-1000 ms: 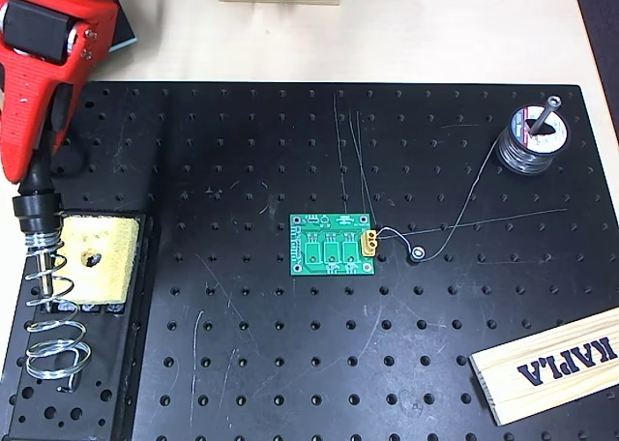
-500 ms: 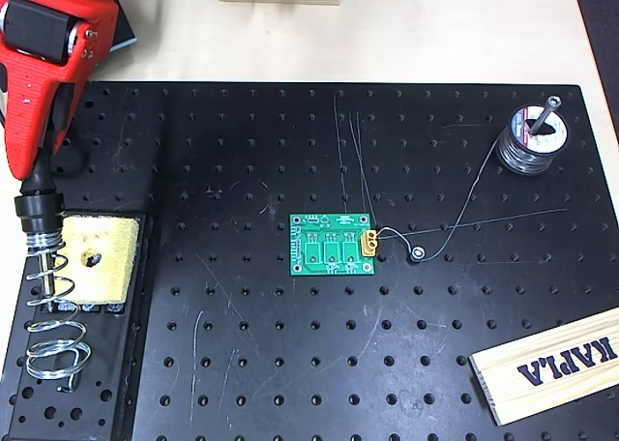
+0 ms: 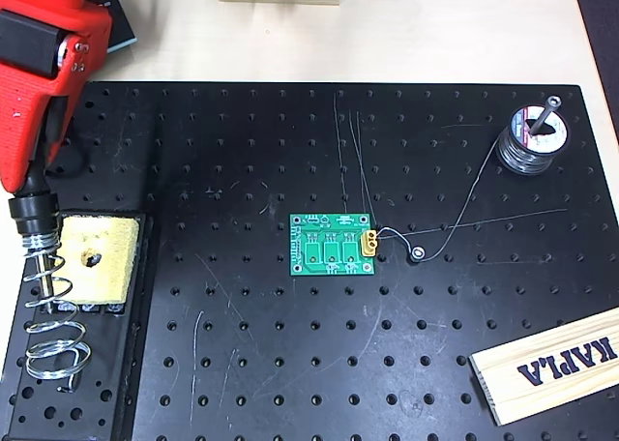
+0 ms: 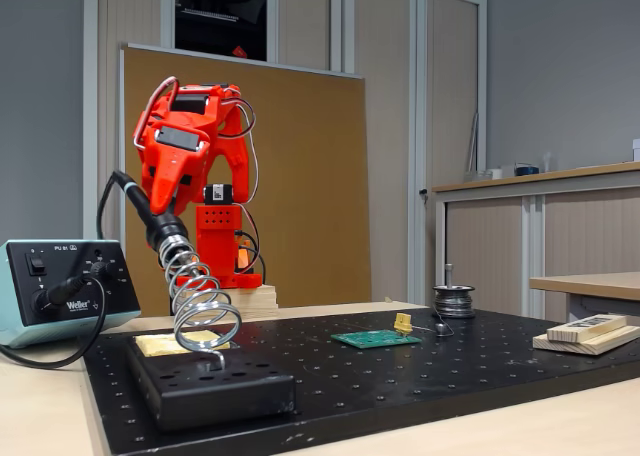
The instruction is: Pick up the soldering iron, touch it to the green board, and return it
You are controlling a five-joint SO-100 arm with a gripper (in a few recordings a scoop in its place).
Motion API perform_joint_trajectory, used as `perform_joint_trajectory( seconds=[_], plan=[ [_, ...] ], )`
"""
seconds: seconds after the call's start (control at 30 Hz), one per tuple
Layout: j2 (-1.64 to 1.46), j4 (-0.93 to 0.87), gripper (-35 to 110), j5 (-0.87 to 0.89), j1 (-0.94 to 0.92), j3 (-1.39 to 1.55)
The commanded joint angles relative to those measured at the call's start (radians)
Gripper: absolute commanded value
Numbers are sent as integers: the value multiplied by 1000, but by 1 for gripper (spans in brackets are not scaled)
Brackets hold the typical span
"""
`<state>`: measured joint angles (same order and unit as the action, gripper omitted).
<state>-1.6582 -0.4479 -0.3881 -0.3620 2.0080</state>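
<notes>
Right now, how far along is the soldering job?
Early or nearly finished, I cannot tell which: the soldering iron sits in its coil stand, the red end effector at its handle. The green board lies untouched-looking mid-table; whether it was touched cannot be seen.

- We see the soldering iron (image 3: 31,209) as matt black, plastic by its look.
- Its stand (image 3: 48,315) is a coil of bright, shiny metal wire on a black, faintly sheened base (image 4: 215,386).
- The sponge (image 3: 94,257) looks yellow, porous and rough.
- The green board (image 3: 333,245) has a smooth, slightly glossy face with white printing.
- We read the perforated board (image 3: 290,364) as matt black, marked with fine pale scratches.
- The arm (image 4: 190,146) wears smooth red plastic.
- The block (image 3: 551,364) is pale, bare wood.
- The bench (image 3: 435,35) looks light, smooth and wood-toned.
- The solder spool (image 3: 532,136) gleams metallic.
</notes>
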Motion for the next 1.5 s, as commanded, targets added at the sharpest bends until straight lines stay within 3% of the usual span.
perform_joint_trajectory(
  seconds=[0.0, 0.13, 0.63, 1.47],
  plan=[
    [6, -9, 8, 9, 9, -60],
    [23, -8, 0, 32, 11, -78],
    [-66, -52, 0, 87, -25, -12],
    [-689, -333, 0, 54, -324, 256]
  ],
)
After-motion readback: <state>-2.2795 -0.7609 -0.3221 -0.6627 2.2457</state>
